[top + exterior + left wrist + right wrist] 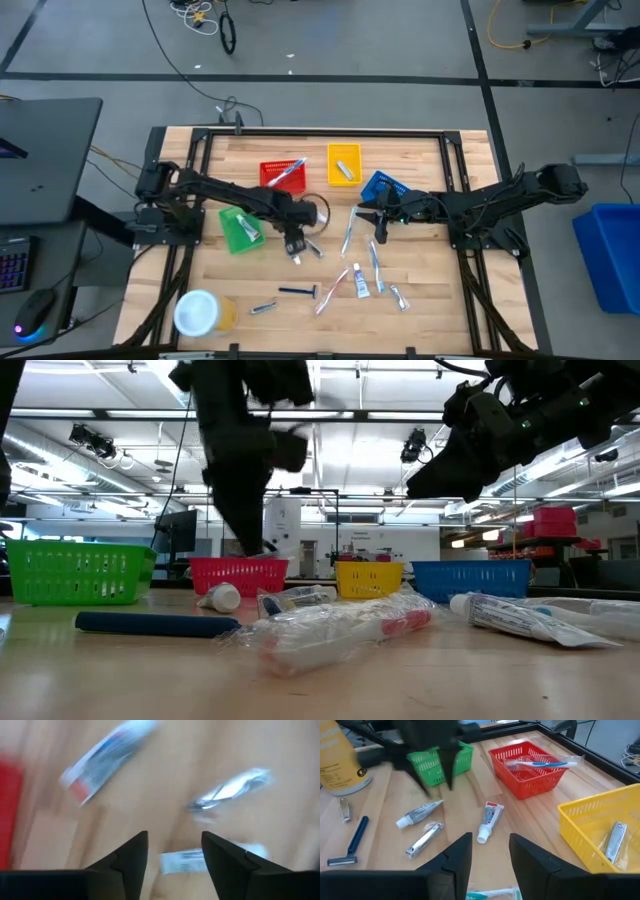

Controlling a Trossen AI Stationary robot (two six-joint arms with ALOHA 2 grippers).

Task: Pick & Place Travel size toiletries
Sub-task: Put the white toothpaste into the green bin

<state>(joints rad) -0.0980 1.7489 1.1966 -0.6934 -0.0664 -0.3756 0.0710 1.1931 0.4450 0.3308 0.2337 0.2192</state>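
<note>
Tube [192, 861] beneath the spread, empty left gripper [173, 851] looks light, soft, slippery; pinch it mid-body.

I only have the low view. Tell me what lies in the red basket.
Observer: One blue-and-white toothbrush lies across the red basket.
Operator: Say what is under the left gripper.
Observer: The left gripper is open above a small white tube, which shows between its fingers.
Operator: Report the right gripper.
Observer: The right gripper is open and holds nothing. In the high view it is beside the blue basket.
</note>
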